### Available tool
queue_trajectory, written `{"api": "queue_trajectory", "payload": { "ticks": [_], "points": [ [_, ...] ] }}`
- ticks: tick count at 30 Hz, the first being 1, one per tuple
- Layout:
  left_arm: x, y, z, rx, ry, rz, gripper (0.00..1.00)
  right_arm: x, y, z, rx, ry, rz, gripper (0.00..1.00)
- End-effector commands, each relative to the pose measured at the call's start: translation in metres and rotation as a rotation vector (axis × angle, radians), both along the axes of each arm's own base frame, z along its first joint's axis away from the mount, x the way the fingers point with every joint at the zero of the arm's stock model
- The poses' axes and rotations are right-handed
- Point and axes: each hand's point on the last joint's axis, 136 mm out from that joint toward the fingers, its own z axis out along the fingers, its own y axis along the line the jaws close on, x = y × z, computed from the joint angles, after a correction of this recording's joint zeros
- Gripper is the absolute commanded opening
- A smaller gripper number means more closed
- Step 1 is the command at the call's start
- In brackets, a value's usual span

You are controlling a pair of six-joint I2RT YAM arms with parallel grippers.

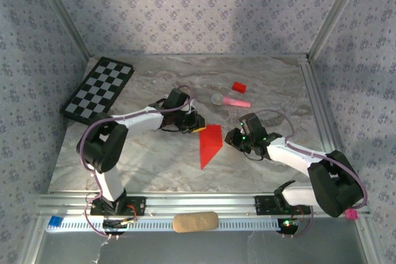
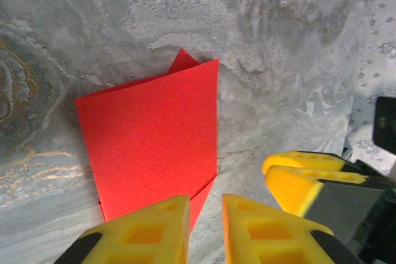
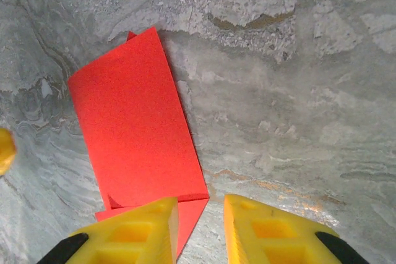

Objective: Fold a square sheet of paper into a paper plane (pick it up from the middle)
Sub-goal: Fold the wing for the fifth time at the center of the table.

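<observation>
1. Paper (image 1: 209, 145) lies flat on the table (image 1: 154, 171), folded to a narrow wedge, tip toward the bases.
2. Right end effector (image 3: 201, 205) sits just beside its right edge, jaws narrow, holding nothing; I'd slip one finger under the loose flap before closing.
3. Left end effector (image 2: 206, 205) hovers at the far left corner, jaws narrow and empty; best used to pin the layers while the crease is pressed.
4. Stick (image 1: 235, 101) and block (image 1: 239, 86) lie beyond, well apart from it.

Looks down on grey marbled table (image 3: 297, 91). Shows red paper plane (image 3: 133, 128), part-folded, lying flat and slanted, layered at near end. Frames right gripper (image 3: 201, 214) at bottom edge, yellow fingertips parted, one overlapping the paper's near corner.
</observation>
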Motion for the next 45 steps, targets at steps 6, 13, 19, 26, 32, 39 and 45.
{"api": "queue_trajectory", "payload": {
  "ticks": [6,13,19,26,32,39,45],
  "points": [
    [0.007,-0.009,-0.023,0.011,0.034,-0.004,0.19,0.001,0.008,0.002,0.011,-0.003,0.071,0.27],
    [0.002,0.000,-0.053,0.064,0.065,0.001,0.17,0.008,0.020,-0.001,0.025,0.013,0.111,0.29],
    [-0.008,0.021,-0.077,0.104,0.101,0.026,0.16,0.014,0.024,-0.004,0.023,0.027,0.139,0.31],
    [-0.011,0.031,-0.081,0.101,0.104,0.028,0.16,0.017,0.033,-0.013,0.057,0.070,0.167,0.33],
    [-0.010,0.029,-0.078,0.094,0.098,0.018,0.16,0.017,0.033,-0.019,0.039,0.103,0.167,0.34],
    [-0.008,0.026,-0.074,0.079,0.086,0.009,0.16,0.022,0.045,-0.011,0.127,0.089,0.189,0.31],
    [-0.006,0.024,-0.073,0.074,0.081,0.004,0.16,0.026,0.045,-0.009,0.143,0.074,0.187,0.30]
  ]
}}
